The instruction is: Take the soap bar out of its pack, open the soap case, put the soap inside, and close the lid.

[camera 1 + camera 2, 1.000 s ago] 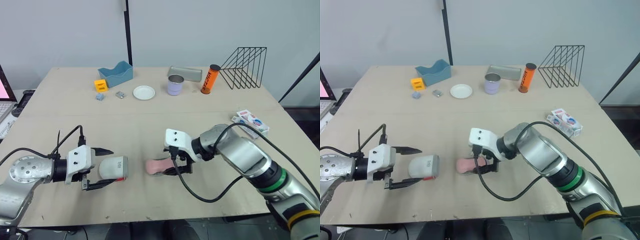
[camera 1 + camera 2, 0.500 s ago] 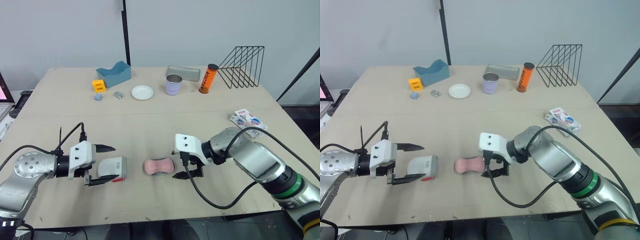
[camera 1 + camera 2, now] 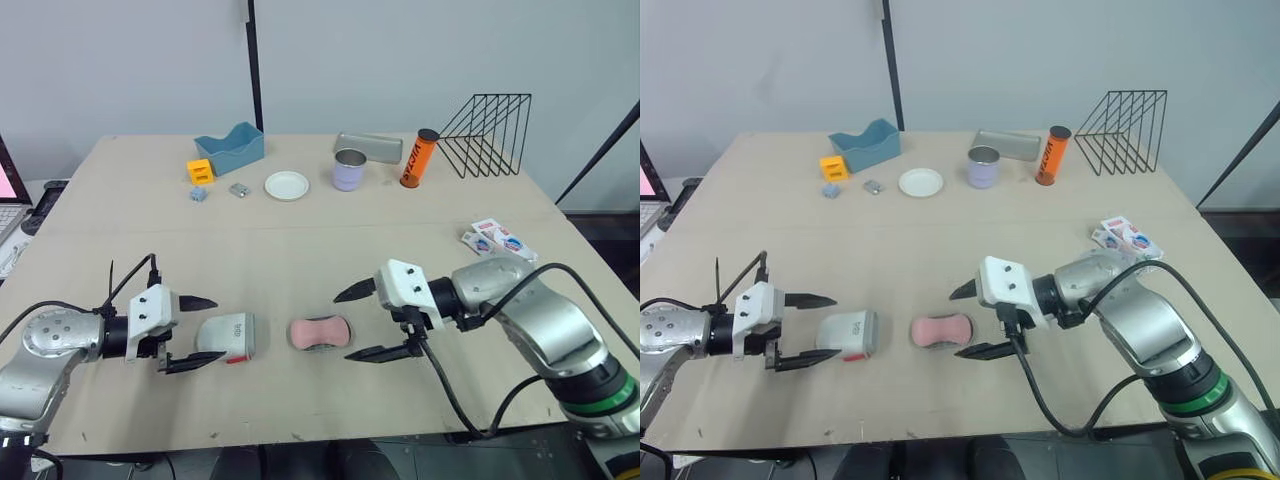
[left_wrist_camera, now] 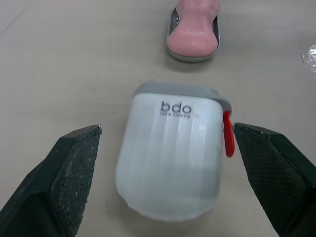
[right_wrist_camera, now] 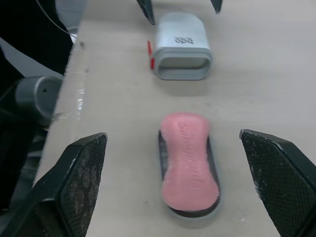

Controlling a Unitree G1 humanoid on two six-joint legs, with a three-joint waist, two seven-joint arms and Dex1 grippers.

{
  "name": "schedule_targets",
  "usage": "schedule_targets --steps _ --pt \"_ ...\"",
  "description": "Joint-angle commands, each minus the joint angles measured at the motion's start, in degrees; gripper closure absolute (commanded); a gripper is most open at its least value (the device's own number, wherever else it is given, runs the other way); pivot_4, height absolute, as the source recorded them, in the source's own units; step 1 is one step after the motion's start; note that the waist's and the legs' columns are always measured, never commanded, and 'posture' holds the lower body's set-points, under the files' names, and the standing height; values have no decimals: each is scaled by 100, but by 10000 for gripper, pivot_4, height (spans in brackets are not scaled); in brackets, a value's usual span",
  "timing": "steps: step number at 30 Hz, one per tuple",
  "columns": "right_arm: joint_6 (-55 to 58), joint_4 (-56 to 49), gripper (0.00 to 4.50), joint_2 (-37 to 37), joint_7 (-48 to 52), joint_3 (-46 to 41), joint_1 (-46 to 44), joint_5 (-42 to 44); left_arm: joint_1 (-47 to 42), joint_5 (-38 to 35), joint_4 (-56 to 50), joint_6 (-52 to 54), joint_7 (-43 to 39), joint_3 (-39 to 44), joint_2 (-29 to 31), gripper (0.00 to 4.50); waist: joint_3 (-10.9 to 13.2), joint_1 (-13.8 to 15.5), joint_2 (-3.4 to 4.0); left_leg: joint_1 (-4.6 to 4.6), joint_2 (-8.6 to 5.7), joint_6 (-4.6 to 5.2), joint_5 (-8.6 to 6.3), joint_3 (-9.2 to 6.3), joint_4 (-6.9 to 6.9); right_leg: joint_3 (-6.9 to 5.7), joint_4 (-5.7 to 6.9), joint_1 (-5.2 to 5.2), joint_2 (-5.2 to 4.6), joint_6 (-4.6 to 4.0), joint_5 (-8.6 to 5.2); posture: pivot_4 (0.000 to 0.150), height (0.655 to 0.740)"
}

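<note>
The pink soap bar (image 3: 320, 331) lies flat in a shallow grey case tray (image 5: 190, 217) at the front middle of the table. To its left, the white case cover (image 3: 227, 336) marked "bdo" lies on its side, red latch (image 4: 227, 140) on one edge, open mouth toward the soap. My left gripper (image 3: 217, 329) is open; its fingers flank the cover's near end without touching. My right gripper (image 3: 342, 327) is open wide, its fingers on either side of the soap's right end, clear of it. The red, white and blue soap pack (image 3: 500, 241) lies at the right edge.
Along the back stand a blue bin (image 3: 232, 147), an orange block (image 3: 201, 170), a white plate (image 3: 288, 185), a purple cup (image 3: 350, 170), a grey metal tray (image 3: 370, 146), an orange tube (image 3: 420, 158) and a black wire rack (image 3: 490, 135).
My right gripper moved up from the soap tray and drew back to the right. My left gripper slid back left along the cover. The soap now rests flat.
</note>
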Motion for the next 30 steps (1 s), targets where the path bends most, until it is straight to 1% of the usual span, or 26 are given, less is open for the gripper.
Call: schedule_targets --steps 1,3,7,12,19,30 --pt "-175 -140 402 72 56 -226 7 200 -38 13 -5 -154 -90 84 87 0 0 0 0 0 1 0 0 -1 0 0 0 -1 0 -1 0 1500 7393" --pt "-165 -91 402 222 -1 -327 -4 383 -76 111 28 -199 -80 -13 58 0 0 0 0 0 0 -1 0 0 -2 0 0 -3 -2 -4 2 1500 7393" --pt "-184 -55 402 324 -75 -290 10 348 -88 232 128 -323 -134 -116 35 0 0 1 0 -1 -1 -1 0 0 -3 1 0 -1 -4 -28 16 1500 7393" --pt "-154 -104 402 296 -102 -222 72 273 -171 424 295 -470 -192 -290 92 0 0 2 0 0 -1 -1 0 -1 -3 0 -1 -7 -6 -28 15 1500 7393" --pt "-121 -199 402 256 -172 -169 149 218 -361 648 561 -730 -158 -546 -81 0 0 4 0 0 -2 -1 -1 0 -3 1 -1 -6 -6 -28 15 1500 7393" --pt "10 -341 402 109 -252 -171 306 163 -597 919 833 -795 -77 -823 -243 0 -1 4 -1 0 -2 -1 0 1 -3 1 -1 -1 -3 -27 15 1500 7393"
